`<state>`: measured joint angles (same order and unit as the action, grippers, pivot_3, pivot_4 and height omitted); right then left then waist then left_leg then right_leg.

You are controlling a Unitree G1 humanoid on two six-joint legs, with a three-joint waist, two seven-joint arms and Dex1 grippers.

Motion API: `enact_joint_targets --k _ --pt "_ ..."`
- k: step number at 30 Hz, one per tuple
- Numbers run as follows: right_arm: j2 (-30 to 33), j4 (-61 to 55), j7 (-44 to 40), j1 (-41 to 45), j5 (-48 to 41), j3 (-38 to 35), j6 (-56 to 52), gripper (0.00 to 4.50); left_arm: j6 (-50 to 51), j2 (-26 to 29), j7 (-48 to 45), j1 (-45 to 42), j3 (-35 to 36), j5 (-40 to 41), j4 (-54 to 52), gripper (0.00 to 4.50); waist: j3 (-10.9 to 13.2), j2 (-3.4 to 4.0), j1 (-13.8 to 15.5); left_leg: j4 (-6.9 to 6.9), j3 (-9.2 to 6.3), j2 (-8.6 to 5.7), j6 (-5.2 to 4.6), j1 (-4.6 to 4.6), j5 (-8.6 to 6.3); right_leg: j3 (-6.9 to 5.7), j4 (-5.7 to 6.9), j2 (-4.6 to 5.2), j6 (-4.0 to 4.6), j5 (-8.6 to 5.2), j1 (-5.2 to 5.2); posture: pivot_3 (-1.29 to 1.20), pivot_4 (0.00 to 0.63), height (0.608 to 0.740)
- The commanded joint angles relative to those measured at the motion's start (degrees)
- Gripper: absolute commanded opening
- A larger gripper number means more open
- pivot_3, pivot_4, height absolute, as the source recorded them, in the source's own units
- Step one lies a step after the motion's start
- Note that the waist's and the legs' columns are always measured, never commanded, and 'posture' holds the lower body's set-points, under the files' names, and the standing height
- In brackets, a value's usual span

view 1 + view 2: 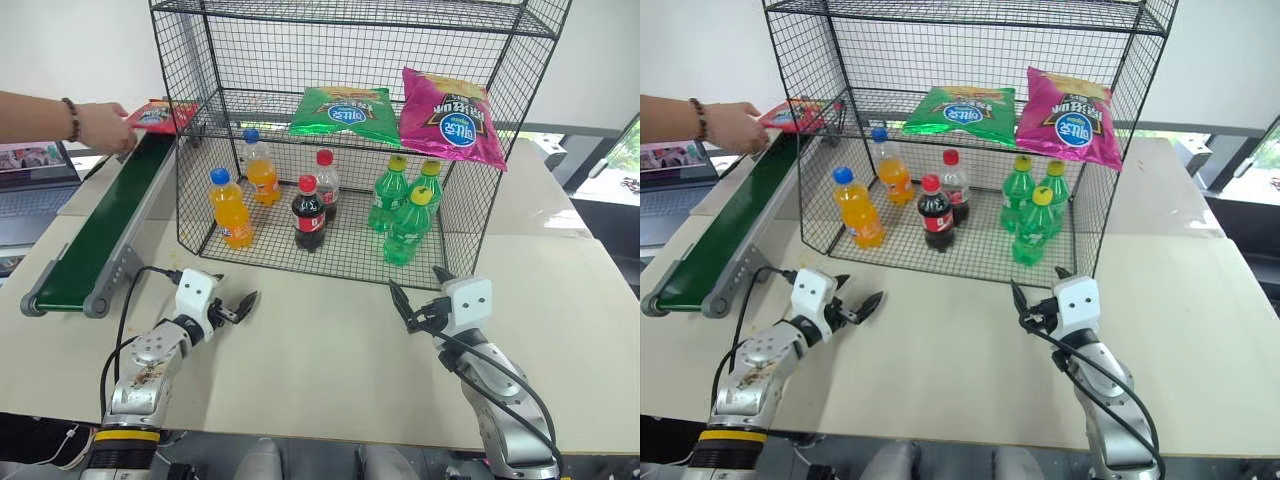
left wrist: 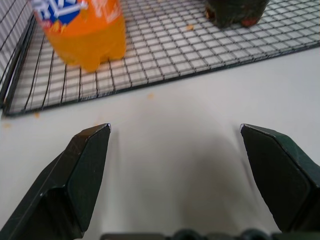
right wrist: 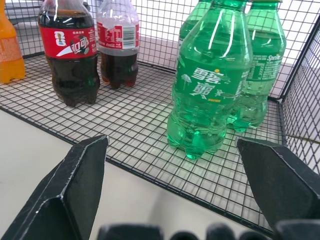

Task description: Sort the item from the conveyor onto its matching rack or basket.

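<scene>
The red chip bag lies at the far end of the dark green conveyor, with a person's hand on it. To the right of the belt stands the black wire rack. My left gripper hovers open over the table just in front of the rack's left corner, nothing between its fingers. My right gripper is open too, empty, in front of the rack's right side and facing the green bottles.
A green bag and a magenta bag lie on the rack's middle shelf. Orange soda, cola and green bottles stand on the bottom shelf. A laptop sits at far left.
</scene>
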<state>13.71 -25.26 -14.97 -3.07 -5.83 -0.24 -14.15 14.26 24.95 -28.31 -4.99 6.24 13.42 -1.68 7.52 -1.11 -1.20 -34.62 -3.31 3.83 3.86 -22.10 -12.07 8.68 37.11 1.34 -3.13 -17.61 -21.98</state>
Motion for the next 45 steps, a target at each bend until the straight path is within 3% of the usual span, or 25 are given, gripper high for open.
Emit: enact_joint_targets --k 1,3,7,9,12,16,21,25,31,45 --pt "1.7 -2.0 -4.2 3.0 -3.5 -0.1 0.2 4.50 3.4 0.6 0.2 2.1 4.1 4.2 -8.6 4.42 0.0 0.00 -0.1 -0.02 0.00 0.00 -0.01 -0.01 0.00 0.00 0.00 0.00 0.00 0.00 0.00 0.00 0.150 0.740" --pt "3.4 -2.7 -7.9 4.6 -6.0 0.2 -0.8 4.50 9.7 0.4 0.9 3.7 7.2 10.2 -14.3 4.42 0.0 0.00 -0.3 -0.08 0.00 0.01 -0.04 0.00 -0.03 0.00 0.00 0.00 0.00 0.00 0.05 0.00 0.150 0.740" --pt "7.1 -4.6 -14.9 7.9 -11.7 1.1 -3.5 4.50 26.1 -0.8 7.9 6.0 19.9 34.4 -24.7 4.42 0.0 0.00 -0.8 -0.14 -0.04 0.04 -0.15 0.03 -0.10 -0.04 0.00 0.00 -0.03 -0.01 0.19 0.00 0.150 0.740" --pt "8.2 -5.3 -18.1 9.8 -14.8 1.8 -5.0 4.50 29.6 -1.1 13.4 7.2 27.2 46.5 -25.5 4.42 0.0 -0.01 -1.1 -0.18 -0.08 0.06 -0.21 0.06 -0.13 -0.07 -0.01 0.00 -0.04 -0.02 0.27 0.00 0.150 0.740" --pt "9.8 -5.3 -24.5 13.3 -19.9 4.2 -7.3 4.50 29.6 -2.2 21.6 10.0 36.1 61.9 -22.9 4.42 0.0 0.00 -1.6 -0.21 -0.10 0.05 -0.32 0.22 -0.20 -0.08 -0.04 0.01 -0.05 -0.03 0.45 0.00 0.150 0.740" --pt "10.3 -4.0 -30.3 18.7 -23.9 6.3 -7.7 4.50 26.5 -2.9 30.3 13.0 42.8 76.3 -20.1 4.42 0.0 -0.04 -1.6 -0.21 -0.16 0.06 -0.39 0.49 -0.26 -0.13 -0.10 0.00 -0.06 -0.06 0.70 0.00 0.150 0.740" --pt "9.1 0.3 -34.7 25.6 -25.0 7.6 -5.8 4.50 22.3 -2.9 35.6 17.3 49.1 89.0 -15.4 4.42 0.0 -0.20 -0.9 -0.27 -0.20 0.03 -0.37 0.48 -0.26 -0.19 -0.20 0.02 -0.05 -0.06 0.78 0.00 0.150 0.740" --pt "8.8 1.5 -37.4 28.5 -26.4 8.3 -6.3 4.50 21.4 -1.6 35.2 20.6 51.3 91.7 -11.6 4.42 0.0 -0.20 -1.0 -0.20 -0.19 0.04 -0.36 0.50 -0.27 -0.19 -0.23 0.01 -0.02 -0.08 0.75 0.00 0.150 0.740" --pt "8.4 2.3 -40.9 31.6 -27.1 9.5 -6.6 4.50 20.6 0.7 34.5 18.2 49.5 91.7 -6.9 4.42 0.0 -0.21 -0.5 -0.19 -0.20 0.04 -0.32 0.49 -0.25 -0.25 -0.26 0.02 0.01 -0.09 0.74 0.00 0.150 0.740" --pt "8.0 1.3 -40.2 33.5 -28.4 9.1 -7.5 4.50 20.1 0.7 33.3 17.2 48.1 89.8 -5.4 4.42 0.0 -0.21 -1.0 -0.09 -0.19 0.05 -0.26 0.47 -0.29 -0.24 -0.34 0.02 0.02 -0.10 0.70 0.00 0.150 0.740"
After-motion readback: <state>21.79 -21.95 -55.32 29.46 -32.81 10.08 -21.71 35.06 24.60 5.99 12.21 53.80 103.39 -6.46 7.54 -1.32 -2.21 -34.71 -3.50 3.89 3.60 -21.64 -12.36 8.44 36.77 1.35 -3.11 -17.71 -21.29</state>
